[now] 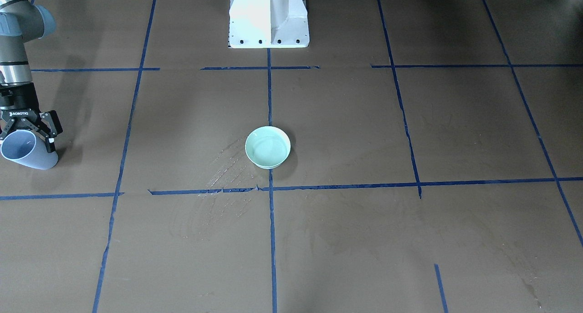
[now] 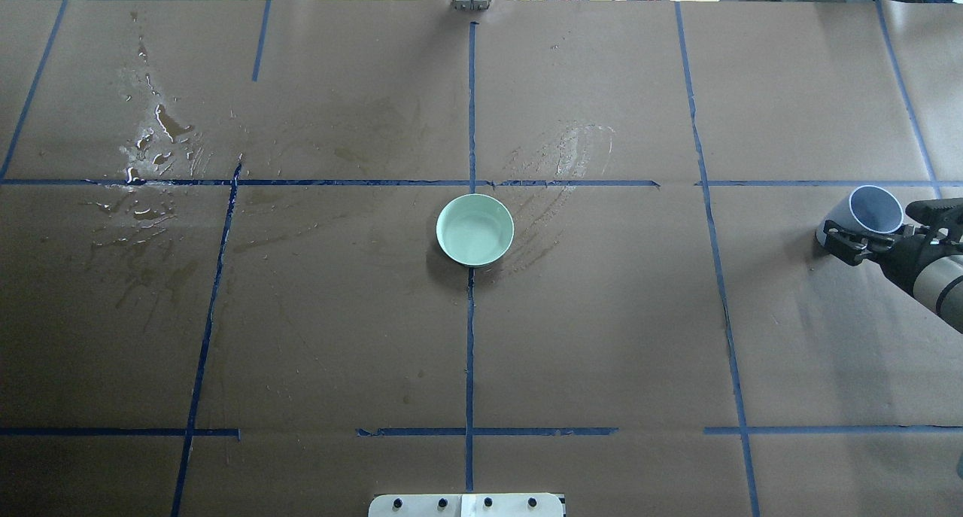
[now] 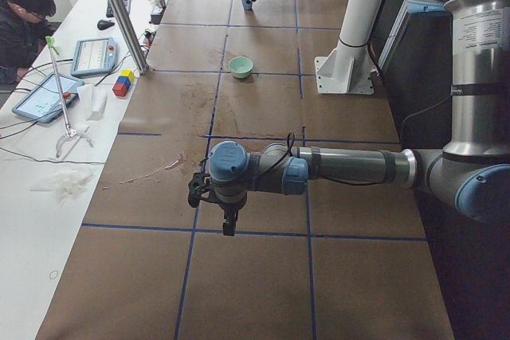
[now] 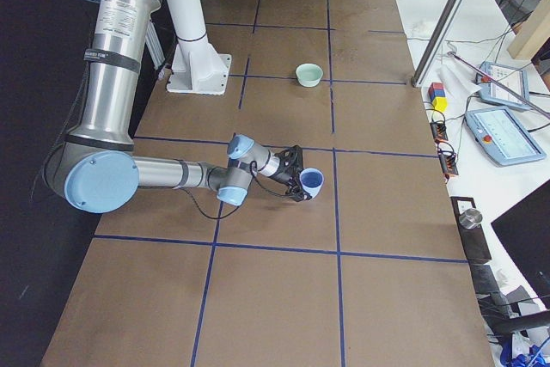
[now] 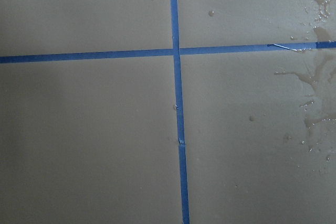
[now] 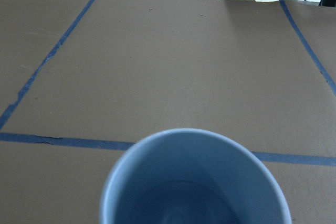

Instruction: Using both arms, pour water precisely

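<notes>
One blue cup (image 1: 25, 150) on the table between right end effector's open fingers, one green bowl (image 1: 268, 146)

The left gripper (image 3: 226, 211) is open: seen only in the left side view. Right arm (image 2: 937, 276) cut by overhead frame edge. Blue cup (image 6: 194, 182) bottom cropped in right wrist view; water inside not discernible.

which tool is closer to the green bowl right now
Hard to call. The right tool, open around the blue cup, is far off to the robot's right of the green bowl. The left tool shows only in the left side view, similarly far away.
</notes>
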